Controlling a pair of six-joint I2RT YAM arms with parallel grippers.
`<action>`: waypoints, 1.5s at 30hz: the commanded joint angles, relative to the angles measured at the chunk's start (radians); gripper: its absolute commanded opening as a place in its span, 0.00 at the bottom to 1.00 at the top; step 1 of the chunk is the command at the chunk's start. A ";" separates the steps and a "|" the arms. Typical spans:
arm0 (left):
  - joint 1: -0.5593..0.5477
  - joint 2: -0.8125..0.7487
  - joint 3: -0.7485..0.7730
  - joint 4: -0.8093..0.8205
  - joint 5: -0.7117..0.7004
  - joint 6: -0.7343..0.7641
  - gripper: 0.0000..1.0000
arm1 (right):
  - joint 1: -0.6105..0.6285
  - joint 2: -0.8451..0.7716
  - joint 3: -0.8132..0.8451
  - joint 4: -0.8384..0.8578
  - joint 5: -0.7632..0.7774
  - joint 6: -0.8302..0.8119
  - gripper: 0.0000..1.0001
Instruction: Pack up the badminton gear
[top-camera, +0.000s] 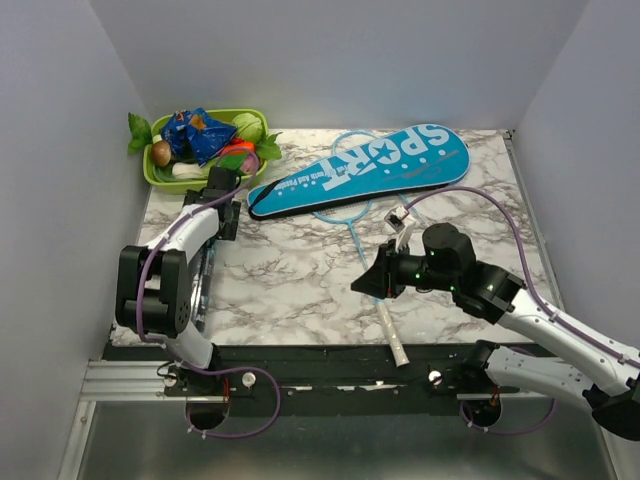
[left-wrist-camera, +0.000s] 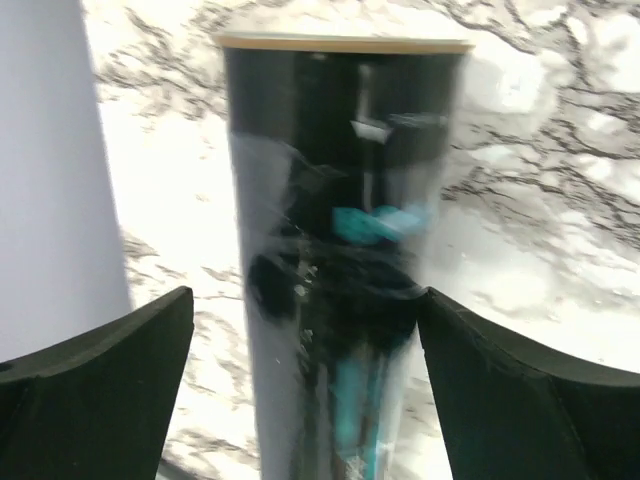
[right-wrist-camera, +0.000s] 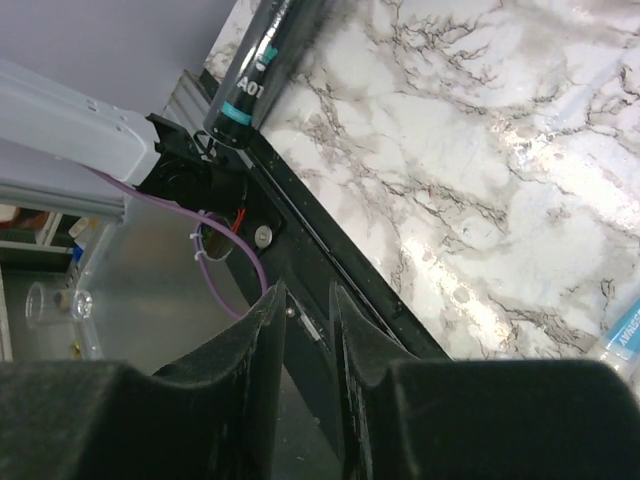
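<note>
The dark clear tube (left-wrist-camera: 340, 200) lies between my left gripper's (left-wrist-camera: 305, 295) open fingers. The right finger (left-wrist-camera: 480, 380) touches it and the left finger stands apart. In the top view the tube (top-camera: 203, 290) lies along the table's left side under the left arm, with the gripper (top-camera: 223, 205) at its far end. The blue "SPORT" cover (top-camera: 370, 168) lies at the back over a light-blue racket head (top-camera: 349, 137). That racket's handle and white butt (top-camera: 397, 350) reach the front edge. My right gripper (top-camera: 368, 283) hangs just left of the handle, nearly shut and empty (right-wrist-camera: 302, 295). No shuttlecock shows clearly.
A green tray (top-camera: 158, 180) of toy vegetables stands at the back left, just beyond the left gripper. Grey walls close in the left, back and right. A black rail (top-camera: 330, 358) runs along the table's front edge. The tube's teal-banded near end (right-wrist-camera: 240, 100) lies by that rail.
</note>
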 joint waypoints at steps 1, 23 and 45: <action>0.031 -0.026 0.073 0.016 -0.143 0.025 0.99 | 0.004 0.018 -0.022 0.057 -0.039 0.005 0.36; -0.221 -0.509 -0.021 0.014 0.304 -0.099 0.99 | -0.046 0.141 0.157 -0.067 0.338 -0.015 0.61; -0.500 0.138 0.173 0.379 0.188 0.310 0.94 | -0.268 0.012 -0.129 -0.035 0.257 0.147 0.63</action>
